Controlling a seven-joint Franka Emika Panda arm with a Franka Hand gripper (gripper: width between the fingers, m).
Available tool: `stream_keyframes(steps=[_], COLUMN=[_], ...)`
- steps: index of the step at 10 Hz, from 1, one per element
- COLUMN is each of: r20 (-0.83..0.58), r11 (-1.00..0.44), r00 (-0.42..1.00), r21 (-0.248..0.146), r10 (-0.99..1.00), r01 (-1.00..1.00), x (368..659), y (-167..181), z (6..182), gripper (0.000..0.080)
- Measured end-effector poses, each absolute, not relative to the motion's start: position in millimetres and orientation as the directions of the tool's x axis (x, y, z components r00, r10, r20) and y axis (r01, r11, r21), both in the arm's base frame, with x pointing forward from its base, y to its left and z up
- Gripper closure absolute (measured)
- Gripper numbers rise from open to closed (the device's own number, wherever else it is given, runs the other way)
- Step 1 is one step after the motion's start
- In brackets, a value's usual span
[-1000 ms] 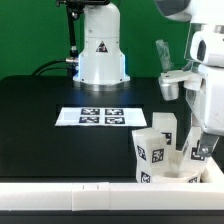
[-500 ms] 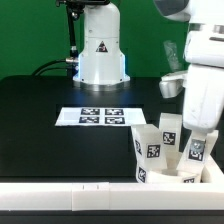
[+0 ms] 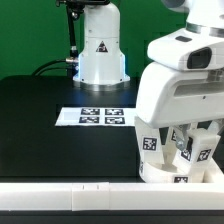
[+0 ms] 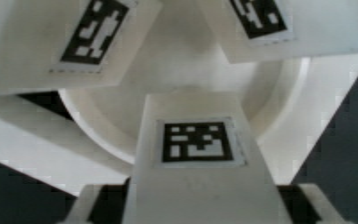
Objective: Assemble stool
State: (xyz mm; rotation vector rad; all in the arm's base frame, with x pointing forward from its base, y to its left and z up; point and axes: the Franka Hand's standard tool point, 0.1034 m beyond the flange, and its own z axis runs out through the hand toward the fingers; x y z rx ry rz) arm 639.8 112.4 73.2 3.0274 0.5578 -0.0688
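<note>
Surface: black table top [image 3: 40, 110], matte, bordered at the front by a long white edge bar [image 3: 60, 188].
Marker board: flat white strip with four tags [image 3: 97, 117], lying on the table near the arm's white base [image 3: 100, 50].
Room: green backdrop [image 3: 30, 35] behind the rig; dark cables run down beside the base.
Stool: ring-like seat [image 3: 160, 170] at the front of the table on the exterior view's right, with tagged blocky legs [image 3: 152, 140] standing up from it. In the wrist view three tagged legs surround the seat's round opening [image 4: 105, 120].
Gripper: lowered over the stool [image 4: 199, 190]; the dark fingers [image 4: 105, 203] flank the nearest leg [image 4: 197, 150]; they most likely grip it.
</note>
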Motion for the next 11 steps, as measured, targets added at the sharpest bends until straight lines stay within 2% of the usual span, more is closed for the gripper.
stream_keyframes(steps=[2, 3, 6, 9, 10, 11], r20=[-0.048, -0.046, -0.054, -0.047, -0.047, -0.043], r11=[-0.976, -0.997, -0.925, -0.890, -0.890, -0.891], r00=[0.978, 0.998, 0.924, 0.889, 0.889, 0.891], r21=[0.066, 0.072, 0.055, 0.062, 0.061, 0.053], r10=[0.203, 0.031, -0.378, -0.455, -0.456, -0.453], r01=[0.206, 0.034, -0.375, -0.452, -0.453, -0.451], x=[640, 641, 640, 640, 640, 640], y=[107, 100, 83, 81, 81, 81], z=[72.5, 71.3, 70.5, 70.1, 71.3, 79.9], gripper=[0.0465, 0.0465, 0.0465, 0.0434, 0.0245, 0.0245])
